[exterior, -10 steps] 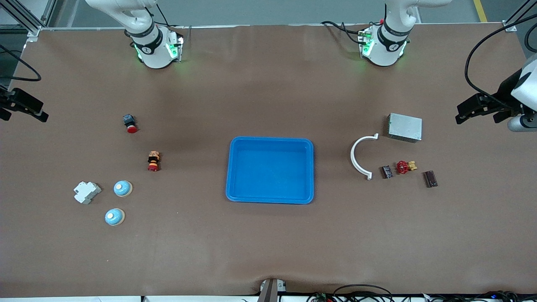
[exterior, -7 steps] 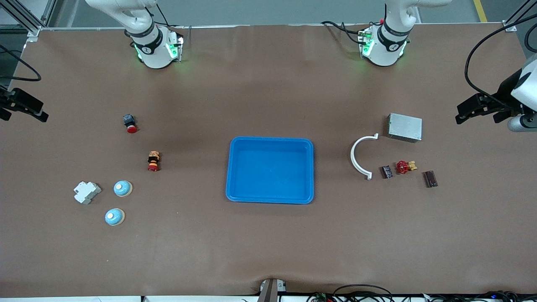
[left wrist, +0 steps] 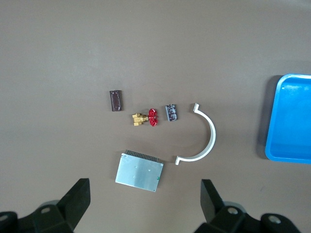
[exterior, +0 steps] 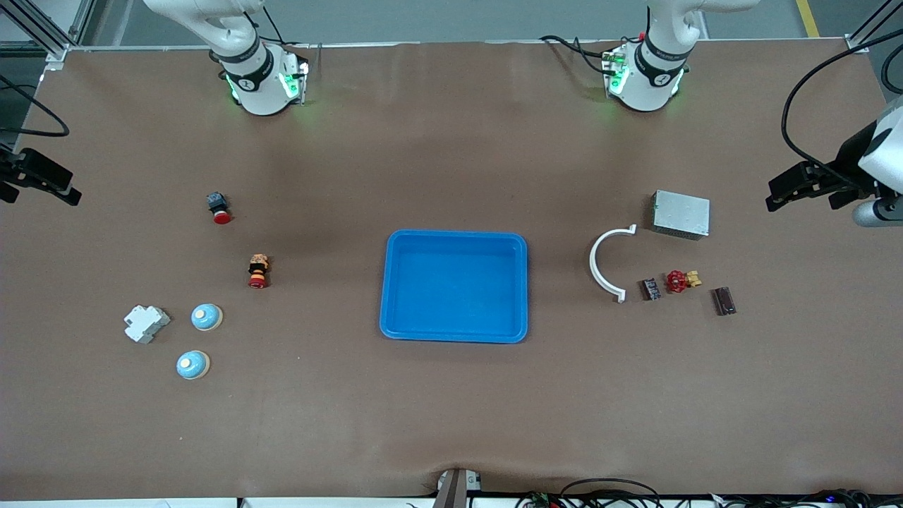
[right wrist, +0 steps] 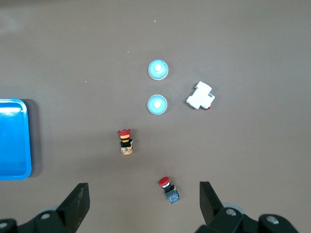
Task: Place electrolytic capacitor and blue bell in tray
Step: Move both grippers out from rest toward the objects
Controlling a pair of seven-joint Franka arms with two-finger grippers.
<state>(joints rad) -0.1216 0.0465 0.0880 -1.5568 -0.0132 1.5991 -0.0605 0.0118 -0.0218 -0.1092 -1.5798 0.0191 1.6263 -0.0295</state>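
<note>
Right gripper (right wrist: pixel 143 206) hangs high over the desk edge at the right arm's end, jaws wide apart, nothing in them, touching nothing. Your blue-bell pick is on this side: two bells sit close together on the desk twd the right arm's end, one (exterior: pixel 207 317) just beside the white breaker (exterior: pixel 146 323), the other (exterior: pixel 192 365) nearer the front camera. Go for the second one: it has more room around it, so the fingers are less likely to clip the breaker. Come straight down and grip low across the base, since the dome would prob. slip out.

Tray (exterior: pixel 386 282) sits mid-desk, nothing in it yet. Lower each part in before letting go; don't drop it from height.

Twd the left arm's end, the dark brown part (exterior: pixel 724 300) looks like the capacitor, though I can't be sure. It lies apart from the red valve (exterior: pixel 679 281), so close across its short sides.

Left gripper (left wrist: pixel 145 201) hangs over the desk edge at the left arm's end, fully spread, empty, contacting nothing.
</note>
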